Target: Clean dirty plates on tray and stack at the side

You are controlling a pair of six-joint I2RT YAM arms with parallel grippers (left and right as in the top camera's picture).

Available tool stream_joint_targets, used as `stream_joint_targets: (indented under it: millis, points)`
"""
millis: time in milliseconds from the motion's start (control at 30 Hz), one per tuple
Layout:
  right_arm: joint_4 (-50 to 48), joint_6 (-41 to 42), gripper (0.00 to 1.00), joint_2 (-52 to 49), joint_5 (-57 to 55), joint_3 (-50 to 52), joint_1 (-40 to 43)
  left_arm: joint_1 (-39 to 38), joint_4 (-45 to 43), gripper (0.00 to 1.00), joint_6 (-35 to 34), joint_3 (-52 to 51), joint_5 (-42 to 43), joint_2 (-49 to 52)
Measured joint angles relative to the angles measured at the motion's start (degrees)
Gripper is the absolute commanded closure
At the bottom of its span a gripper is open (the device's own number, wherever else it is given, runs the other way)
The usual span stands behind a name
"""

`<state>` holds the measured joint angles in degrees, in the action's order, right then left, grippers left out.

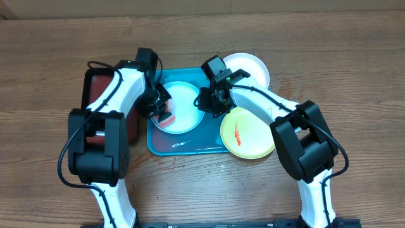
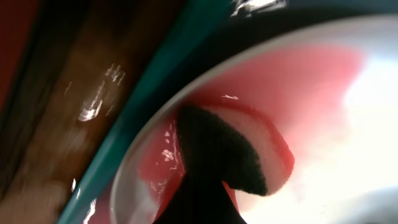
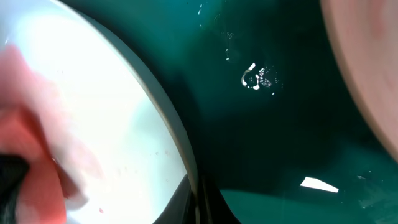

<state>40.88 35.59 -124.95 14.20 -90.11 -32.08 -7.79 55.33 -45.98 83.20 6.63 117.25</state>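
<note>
Light blue round plastic plate [image 1: 186, 100] lying in the large turquoise rectangular plastic tray [image 1: 204, 147] at the middle of the frame, with a claw at each side of it.

The left claw [image 1: 161, 113] is closed on a red sponge with a black face [image 1: 167, 119], which rests on the plate's lower left part. The right claw [image 1: 212, 102] is shut narrow at the plate's right rim; whether it pinches that rim I cannot tell. At lower right, a yellow-green round plate [image 1: 254, 143] overlaps the tray's edge and carries a red-orange smear [image 1: 237, 134]. A white round plate [image 1: 250, 66] sits at upper right by the tray's corner. Left of the tray lies a small black tray with dark red inside [image 1: 95, 95], all on the wooden bench [image 1: 354, 63].
</note>
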Motion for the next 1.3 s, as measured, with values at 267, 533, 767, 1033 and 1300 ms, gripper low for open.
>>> stream_joint_targets:
  millis: [267, 533, 767, 1033, 1300]
  points:
    - [0.0, -0.3, 0.96, 0.0, 0.0, 0.0, 0.0, -5.9, -0.3, 0.96, -11.3, 0.0, -8.5, 0.0]
    - [0.2, -0.2, 0.96, 0.0, -0.1, 0.0, 0.1, -12.2, -4.7, 0.96, -16.8, 0.0, -12.3, 0.0]
    - [0.2, -0.2, 0.96, 0.0, -0.1, 0.0, 0.1, -14.0, -4.6, 0.96, -22.1, 0.0, -13.4, 0.0]
    - [0.3, -0.3, 0.96, 0.0, -0.2, 0.0, 0.1, -14.0, 4.4, 0.96, -28.7, 0.0, -12.8, 0.0]
    - [0.3, -0.2, 0.96, 0.0, -0.2, 0.0, 0.1, -14.0, 0.7, 0.96, -33.9, 0.0, -13.4, 0.0]
